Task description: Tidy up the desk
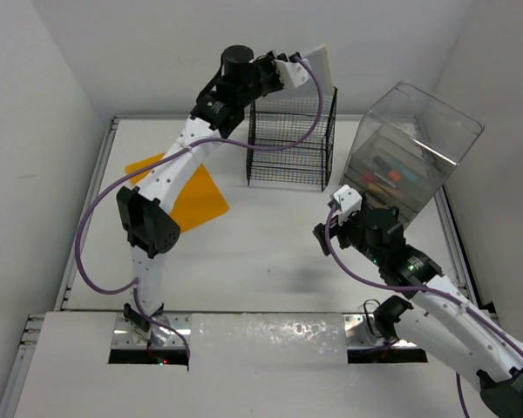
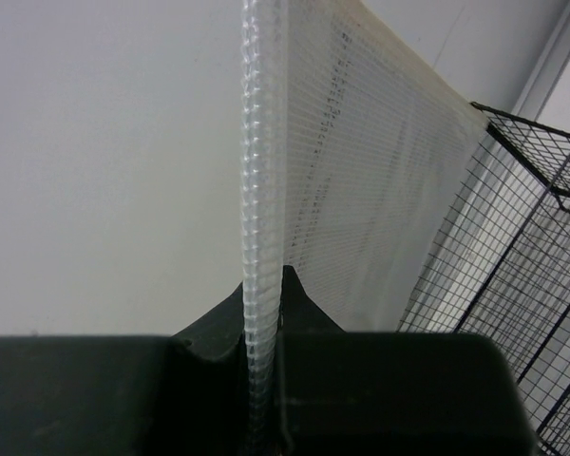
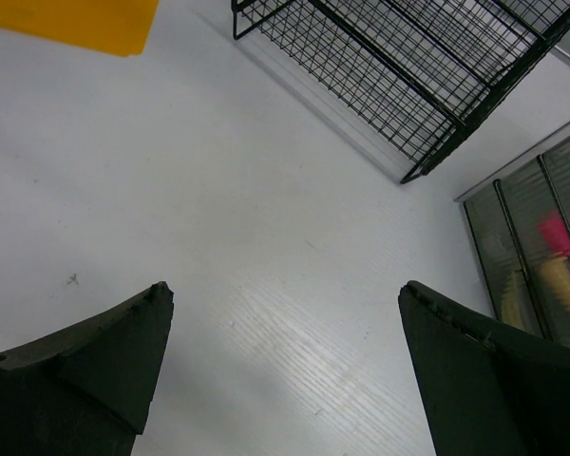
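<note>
The desk (image 1: 270,244) is a white tabletop with silver rails. My left gripper (image 1: 298,73) is raised high at the back and shut on a translucent white ribbed sheet (image 1: 317,61), holding it over the top of the black wire-mesh rack (image 1: 292,144). In the left wrist view the sheet (image 2: 361,161) stands edge-on between the shut fingers of the gripper (image 2: 264,285), with the rack (image 2: 527,275) at the right. My right gripper (image 1: 325,233) hangs open and empty above the desk's right middle. In the right wrist view its fingers (image 3: 104,351) are spread wide over the bare desk (image 3: 228,190).
An orange sheet (image 1: 196,198) lies flat on the desk's left, partly under the left arm; its corner shows in the right wrist view (image 3: 76,19). A clear plastic drawer box (image 1: 414,148) with coloured items stands at the back right. The rack (image 3: 408,66) and box (image 3: 537,256) lie ahead of the right gripper.
</note>
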`<control>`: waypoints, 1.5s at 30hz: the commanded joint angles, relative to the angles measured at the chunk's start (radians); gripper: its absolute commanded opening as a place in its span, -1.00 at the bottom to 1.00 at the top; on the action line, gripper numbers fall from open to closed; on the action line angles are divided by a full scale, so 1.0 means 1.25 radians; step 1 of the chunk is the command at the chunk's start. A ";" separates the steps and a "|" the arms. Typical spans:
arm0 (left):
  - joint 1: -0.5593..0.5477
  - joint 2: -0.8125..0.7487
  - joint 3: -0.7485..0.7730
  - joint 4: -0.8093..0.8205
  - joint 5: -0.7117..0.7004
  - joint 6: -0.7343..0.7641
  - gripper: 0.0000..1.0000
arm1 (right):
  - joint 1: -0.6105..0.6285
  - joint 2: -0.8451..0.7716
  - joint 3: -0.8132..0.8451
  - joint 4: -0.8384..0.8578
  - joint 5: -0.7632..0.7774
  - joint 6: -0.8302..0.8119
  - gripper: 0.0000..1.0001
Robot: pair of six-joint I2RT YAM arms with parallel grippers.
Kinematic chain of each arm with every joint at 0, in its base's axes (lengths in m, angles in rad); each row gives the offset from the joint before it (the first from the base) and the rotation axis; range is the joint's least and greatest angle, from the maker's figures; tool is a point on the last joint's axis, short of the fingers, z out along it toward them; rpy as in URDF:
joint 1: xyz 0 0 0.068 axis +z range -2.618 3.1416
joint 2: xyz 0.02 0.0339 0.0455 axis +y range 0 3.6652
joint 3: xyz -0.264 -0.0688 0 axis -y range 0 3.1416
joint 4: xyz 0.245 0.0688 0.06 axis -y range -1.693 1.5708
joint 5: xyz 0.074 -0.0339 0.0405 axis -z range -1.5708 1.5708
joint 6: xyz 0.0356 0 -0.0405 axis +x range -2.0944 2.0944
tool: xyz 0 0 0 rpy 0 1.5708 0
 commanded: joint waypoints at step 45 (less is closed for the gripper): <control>-0.011 0.097 0.025 0.235 -0.283 -0.187 0.99 | 0.000 0.086 -0.042 0.140 -0.091 0.061 0.98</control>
